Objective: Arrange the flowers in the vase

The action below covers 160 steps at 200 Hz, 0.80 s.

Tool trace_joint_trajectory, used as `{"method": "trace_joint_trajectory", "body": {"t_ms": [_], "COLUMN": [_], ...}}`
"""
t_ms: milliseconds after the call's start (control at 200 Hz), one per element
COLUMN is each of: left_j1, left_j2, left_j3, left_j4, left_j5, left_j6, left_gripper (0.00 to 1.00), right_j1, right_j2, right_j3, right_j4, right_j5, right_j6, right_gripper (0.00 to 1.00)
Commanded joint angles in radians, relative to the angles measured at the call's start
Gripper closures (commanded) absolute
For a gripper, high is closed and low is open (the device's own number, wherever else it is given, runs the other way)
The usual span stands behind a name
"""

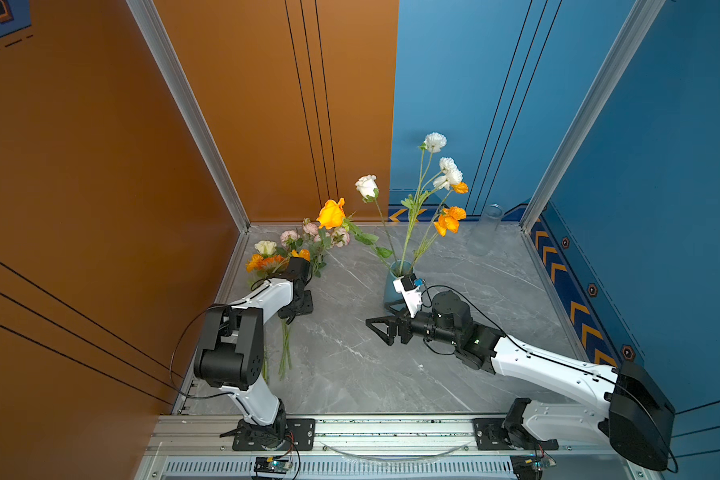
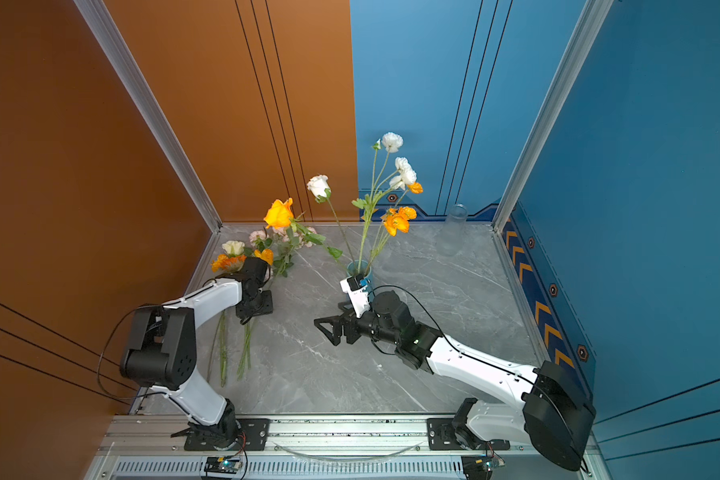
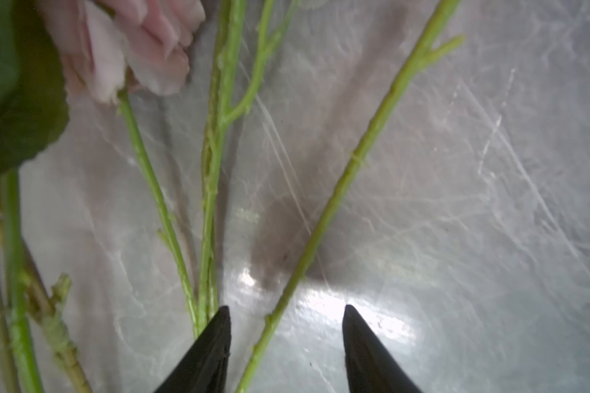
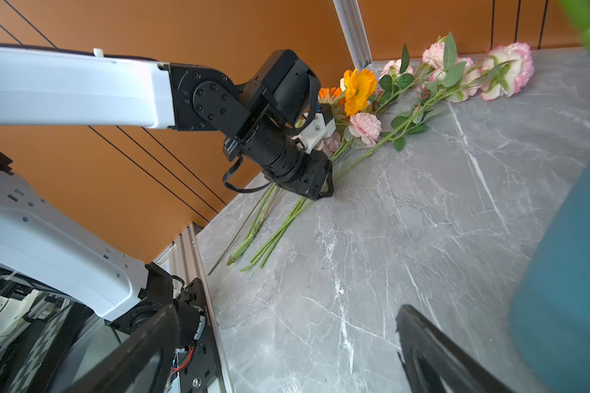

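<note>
Some flowers point(image 1: 366, 186) stand in the blue vase point(image 1: 390, 293) at mid-table, and a bunch point(image 1: 289, 237) lies on the grey table point(image 1: 454, 374) by the left wall. The left gripper point(image 3: 286, 309) hangs low over the bunch, its jaws apart with one green stem point(image 3: 338, 190) between them, unclamped. The right gripper point(image 4: 286, 308) hovers beside the vase, jaws wide apart and empty.

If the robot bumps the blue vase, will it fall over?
Possibly. The blue vase looks narrow, and its tall flowers lean far past its rim, so it seems top-heavy. On the smooth table it might slide instead.
</note>
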Motion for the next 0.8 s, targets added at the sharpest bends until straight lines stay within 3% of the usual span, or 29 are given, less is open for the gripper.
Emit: {"method": "trace_joint_trajectory", "body": {"t_ms": [0,145,335,481,796], "left_j1": [0.013,0.006,0.0,-0.016,-0.028], "left_j2": [0.044,0.083,0.089,0.074,-0.126], "left_j3": [0.046,0.061,0.038,0.036,0.012], "left_j4": [0.036,0.038,0.037,0.036,0.025], "left_j5": [0.067,0.106,0.125,0.148,0.289], "left_j6": [0.03,0.044,0.049,0.071,0.092], "left_gripper": [0.51,0.66,0.74,1.0,1.0], "right_j1": [0.001,-0.014,-0.022,-0.024,-0.03], "right_j2": [-0.028,-0.034,-0.045,-0.056,-0.064], "right_j3": [-0.012,0.004,0.007,0.0,0.016], "right_j4": [0.003,-0.03,-0.052,-0.064,-0.098], "right_j5": [0.037,0.032,0.029,0.032,0.046], "right_j6": [0.011,-0.006,-0.019,-0.024,-0.035], "right_gripper": [0.0,0.0,0.0,0.0,0.0]}}
